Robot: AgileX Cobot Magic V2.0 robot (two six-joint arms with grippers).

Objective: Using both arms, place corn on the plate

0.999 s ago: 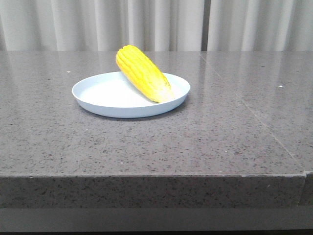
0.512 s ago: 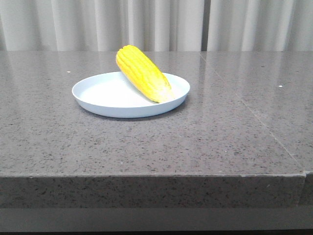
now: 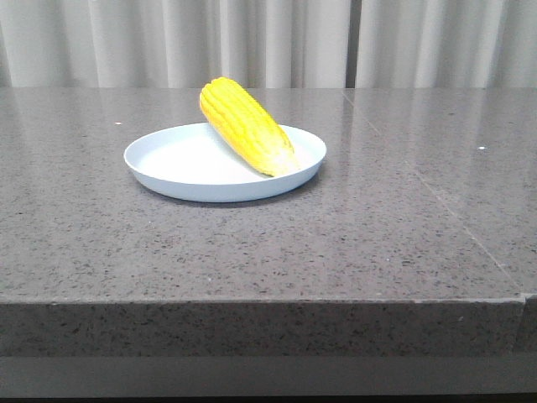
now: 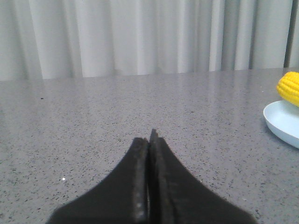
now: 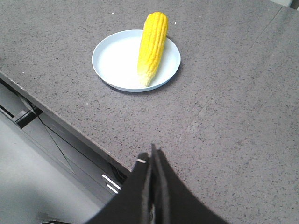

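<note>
Nothing has moved since a moment ago: the corn [image 3: 246, 126] lies on the plate [image 3: 172, 162], its fat end leaning out over the far rim. The job looks done, and both the left gripper [image 4: 149, 140] and right gripper [image 5: 152, 161] are pressed closed, holding nothing, well apart from the plate. The table [image 3: 377, 227] has lots of bare room, with its front edge near the right gripper.

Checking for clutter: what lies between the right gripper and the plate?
Nothing: in the right wrist view, only bare grey table separates the shut right gripper from the plate holding the corn.
</note>
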